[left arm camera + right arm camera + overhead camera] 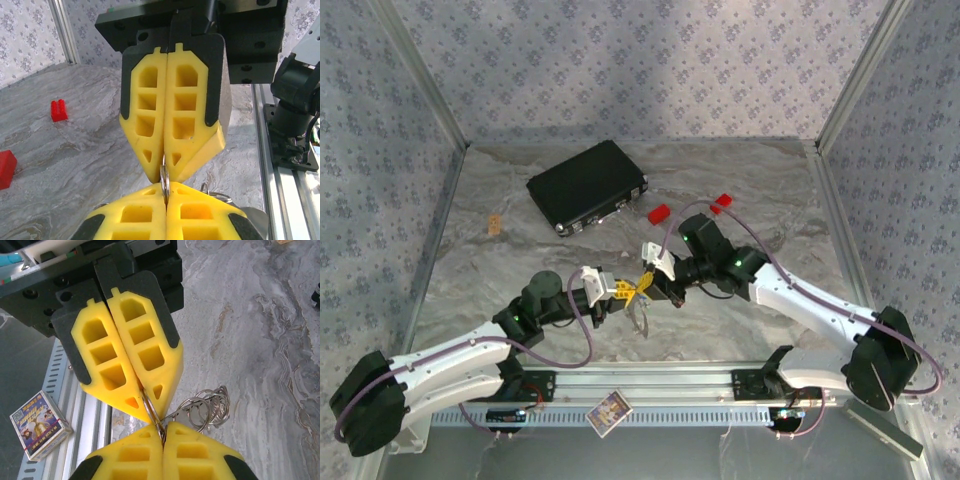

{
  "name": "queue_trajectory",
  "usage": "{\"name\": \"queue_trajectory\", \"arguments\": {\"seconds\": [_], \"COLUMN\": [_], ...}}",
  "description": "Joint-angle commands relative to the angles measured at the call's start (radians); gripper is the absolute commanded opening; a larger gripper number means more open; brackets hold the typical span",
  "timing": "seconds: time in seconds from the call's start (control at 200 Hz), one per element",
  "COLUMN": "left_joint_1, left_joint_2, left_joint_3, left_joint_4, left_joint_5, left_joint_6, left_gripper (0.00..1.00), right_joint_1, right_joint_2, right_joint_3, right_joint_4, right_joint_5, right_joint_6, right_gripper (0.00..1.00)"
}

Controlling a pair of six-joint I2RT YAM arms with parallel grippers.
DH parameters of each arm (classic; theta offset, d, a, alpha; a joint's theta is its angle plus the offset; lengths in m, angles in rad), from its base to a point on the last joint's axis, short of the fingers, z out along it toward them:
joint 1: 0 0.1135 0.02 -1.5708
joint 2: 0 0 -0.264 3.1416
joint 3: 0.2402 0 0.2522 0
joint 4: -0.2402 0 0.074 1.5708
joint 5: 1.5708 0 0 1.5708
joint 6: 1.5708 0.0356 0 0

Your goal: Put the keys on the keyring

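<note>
Marbled grey table (470, 270) carries a small tan scrap (495, 225) at far left and, further back, a black case (588, 185) lying flat. On the near rail (700, 385) sits a card box (610, 412) (printed, with a picture on its face). At mid-table the two arms meet nose to nose above the surface. The left gripper (623, 291) has its yellow fingers pressed together, clamped on one silvery wire loop of the keyring (638, 318), whose other loops hang below the meeting point. In the left wrist view that loop (164, 179) stands on edge, running from the left gripper's tips at the bottom straight up into the right gripper's tips above. The right gripper (648, 284) is likewise closed tight on the same loop, so both pinch it from opposite sides, tips nearly touching. From the right wrist, the rest of the keyring (205, 407) fans out to the right of the fingers as a bunch of overlapping rings; whether keys are among them I cannot tell. A red block (659, 213) and a second block (722, 203) lie on the table behind the right arm, apart from each other.
</note>
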Motion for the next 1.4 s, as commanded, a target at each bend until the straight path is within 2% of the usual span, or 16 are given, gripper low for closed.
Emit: {"name": "queue_trajectory", "arguments": {"seconds": [0.0, 0.065, 0.245, 0.39, 0.495, 0.565, 0.6, 0.67, 0.745, 0.81, 1.084, 1.134, 1.184, 1.304, 1.399], "left_joint_1": [-0.006, -0.005, -0.005, -0.006, -0.005, -0.005, -0.005, -0.005, -0.006, -0.006, -0.005, -0.005, -0.005, -0.005, -0.006], "left_joint_2": [-0.029, -0.043, -0.033, 0.004, 0.021, 0.026, 0.026, 0.014, -0.003, -0.013, -0.024, -0.024, -0.021, -0.017, -0.013], "left_joint_3": [0.02, 0.042, 0.12, 0.154, 0.182, 0.2, 0.204, 0.199, 0.18, 0.16, 0.134, 0.134, 0.134, 0.135, 0.135], "left_joint_4": [0.012, -0.065, -0.277, -0.327, -0.355, -0.377, -0.383, -0.381, -0.354, -0.318, -0.263, -0.26, -0.26, -0.256, -0.25], "left_joint_5": [0.015, -0.005, -0.024, -0.015, -0.02, -0.02, -0.02, -0.022, -0.022, -0.017, 0.003, 0.004, 0.004, 0.007, 0.008], "left_joint_6": [0.003, 0.026, 0.096, 0.112, 0.124, 0.133, 0.135, 0.137, 0.133, 0.124, 0.115, 0.113, 0.114, 0.113, 0.113], "left_gripper": [0.15, 0.19, 0.19, 0.17, 0.12, 0.04, 0.0, 0.0, 0.0, 0.0, 0.0, 0.0, 0.0, 0.0, 0.0], "right_joint_1": [0.007, 0.014, 0.04, 0.068, 0.092, 0.093, 0.088, 0.06, 0.029, 0.019, 0.02, 0.019, 0.021, 0.025, 0.031], "right_joint_2": [0.01, 0.016, 0.068, 0.103, 0.12, 0.119, 0.113, 0.092, 0.059, 0.037, 0.019, 0.02, 0.02, 0.024, 0.033], "right_joint_3": [0.039, 0.064, 0.169, 0.241, 0.286, 0.289, 0.289, 0.278, 0.23, 0.194, 0.143, 0.142, 0.141, 0.146, 0.149], "right_joint_4": [-0.016, -0.079, -0.275, -0.375, -0.426, -0.448, -0.448, -0.428, -0.385, -0.349, -0.284, -0.254, -0.246, -0.234, -0.227], "right_joint_5": [-0.037, -0.011, 0.071, 0.114, 0.156, 0.165, 0.165, 0.151, 0.121, 0.092, 0.065, 0.068, 0.065, 0.059, 0.058], "right_joint_6": [-0.032, -0.071, -0.184, -0.23, -0.249, -0.251, -0.243, -0.213, -0.174, -0.143, -0.084, -0.081, -0.078, -0.072, -0.07], "right_gripper": [0.0, 0.0, 0.0, 0.0, 0.0, 0.0, 0.0, 0.0, 0.11, 0.15, 0.19, 0.27, 0.3, 0.31, 0.27]}}
